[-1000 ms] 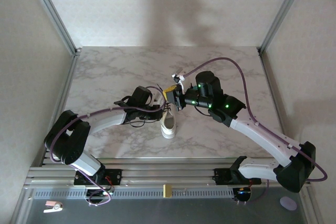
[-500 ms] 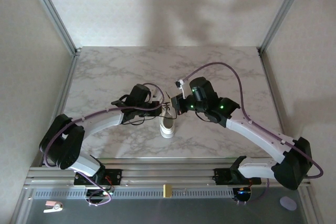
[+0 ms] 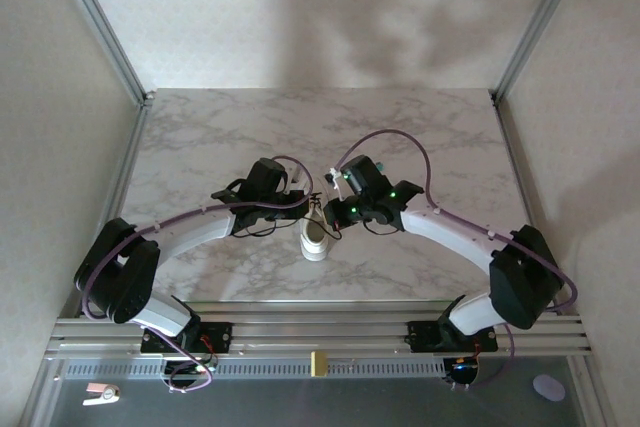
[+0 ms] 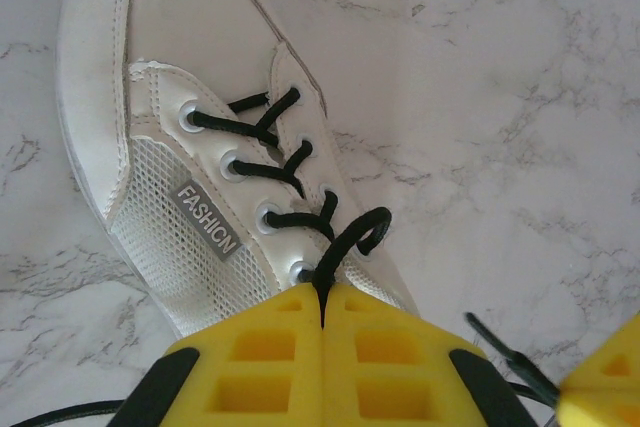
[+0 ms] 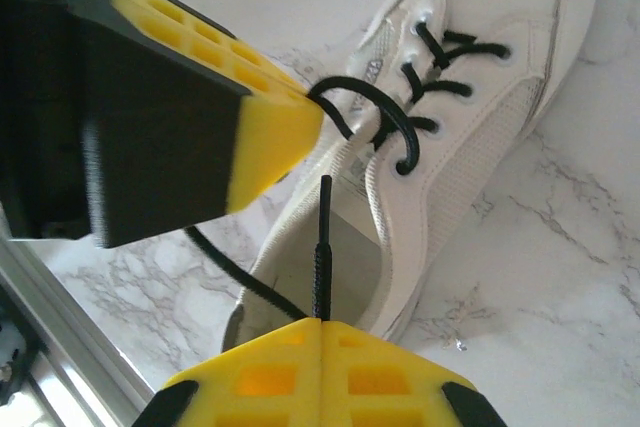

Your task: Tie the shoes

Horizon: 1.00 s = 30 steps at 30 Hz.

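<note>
My left gripper (image 4: 322, 299) pinches both black lace (image 4: 345, 239) strands together just ahead of its tips, at the top eyelet (image 4: 299, 272) of the sneaker (image 4: 190, 137). My right gripper (image 5: 322, 331) clamps one lace end (image 5: 321, 247), with the shoe just beyond. I judge the first crossover is next: carry one strand across the other without slipping.

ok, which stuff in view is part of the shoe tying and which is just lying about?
Job: sneaker, laces, left gripper and right gripper, each shut on lace.
Lying about: white clip, purple disc, yellow block, all by the near rail.
</note>
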Available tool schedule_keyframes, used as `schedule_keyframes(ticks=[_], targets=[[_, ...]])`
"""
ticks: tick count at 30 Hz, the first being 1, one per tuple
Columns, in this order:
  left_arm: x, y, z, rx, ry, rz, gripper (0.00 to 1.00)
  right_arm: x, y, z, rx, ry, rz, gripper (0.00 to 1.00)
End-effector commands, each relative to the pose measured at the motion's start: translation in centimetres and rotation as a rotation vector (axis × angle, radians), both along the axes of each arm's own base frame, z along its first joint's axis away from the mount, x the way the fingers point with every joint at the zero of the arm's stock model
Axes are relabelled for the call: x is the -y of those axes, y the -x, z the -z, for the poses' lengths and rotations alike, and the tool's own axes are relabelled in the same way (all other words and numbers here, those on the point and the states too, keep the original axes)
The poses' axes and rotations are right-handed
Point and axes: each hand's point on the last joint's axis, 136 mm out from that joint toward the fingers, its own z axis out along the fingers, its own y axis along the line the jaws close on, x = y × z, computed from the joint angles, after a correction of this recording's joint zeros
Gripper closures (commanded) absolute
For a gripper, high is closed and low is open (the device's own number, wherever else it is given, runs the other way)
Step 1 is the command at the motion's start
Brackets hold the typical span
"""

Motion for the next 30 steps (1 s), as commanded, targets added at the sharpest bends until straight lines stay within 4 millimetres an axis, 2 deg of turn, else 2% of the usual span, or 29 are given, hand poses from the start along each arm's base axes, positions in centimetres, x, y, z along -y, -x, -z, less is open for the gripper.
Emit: schedule_keyframes(ticks=[1,7,16,23,30], targets=[[0.5,-0.9,-2.0,0.065,0.021,-0.002,1.0,-0.2,-0.5,-0.3,-0.024,-0.01,0.028,1.0],[0.7,-0.8,-2.0,0.064,0.031,0.009,1.0,-0.9,-0.9,0.0,-0.029,-0.029,0.03,1.0],[0.9,-0.4,-2.4,0.07,0.047,0.021,1.0,-2.2,-2.7,0.0,-0.013,-0.055,0.073,1.0],[1.0,-0.2,-2.2,0.065,0.046,0.028,1.0,-2.6,-3.9,0.9,-0.011,-0.053,0.116,1.0],[1.0,-0.2,-1.9,0.059,0.044,0.028,1.0,-2.8,-5.5,0.1,0.052,-0.114,0.18,1.0]])
